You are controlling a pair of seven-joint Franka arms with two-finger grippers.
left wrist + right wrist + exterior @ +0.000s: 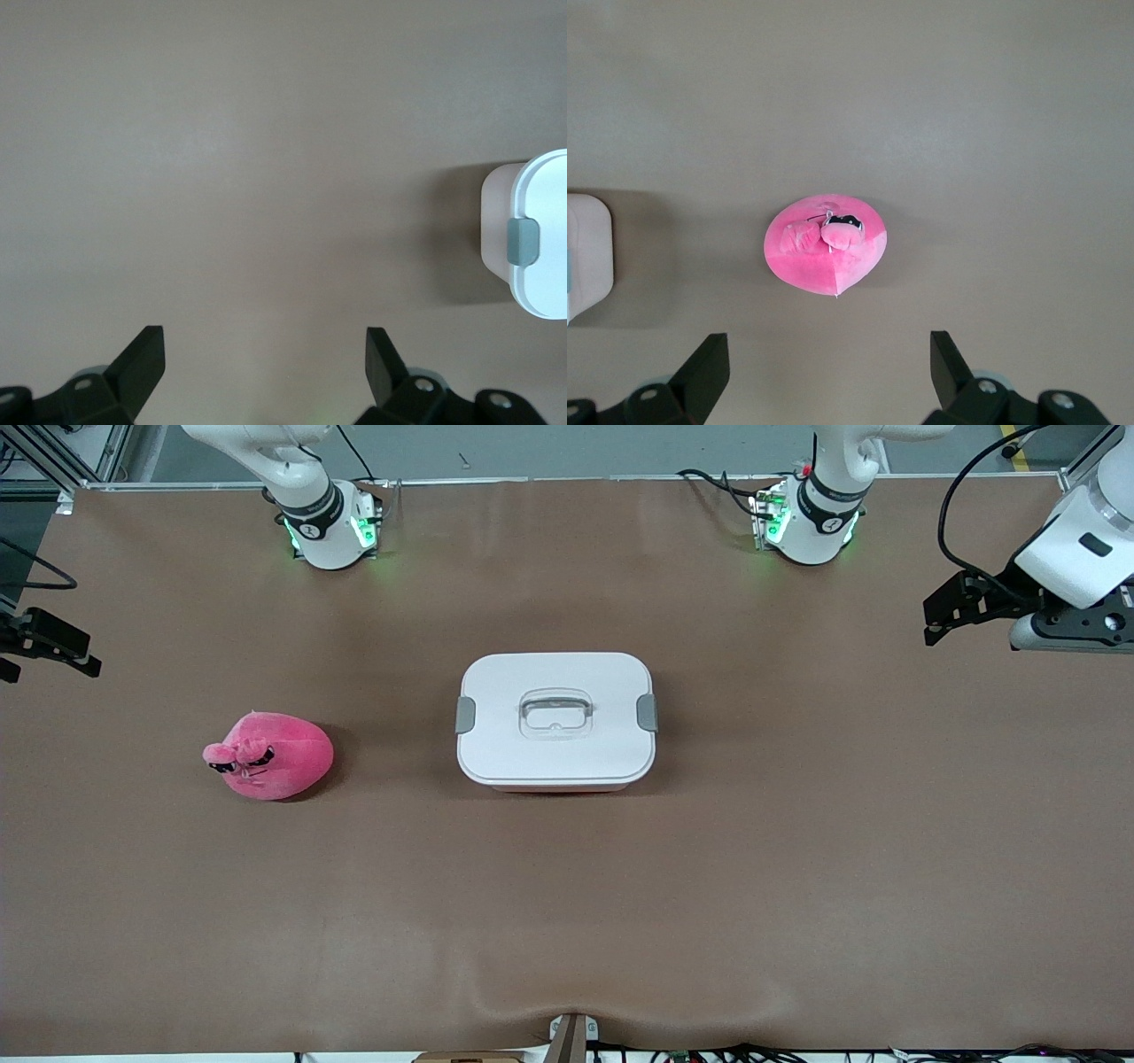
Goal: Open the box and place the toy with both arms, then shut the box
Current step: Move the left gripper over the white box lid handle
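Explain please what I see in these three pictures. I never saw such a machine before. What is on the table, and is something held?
These are two white robot arms bolted at one edge of a brown table. The big picture looks down from a high camera facing them. The two small pictures come from cameras on each arm's wrist, looking down past its black fingers.

The left gripper hangs at its own end of the table, the right gripper at the other end. Both are open and hold nothing.

On the table stand a box with its white lid on, and a pink toy beside it, toward the right arm's end.
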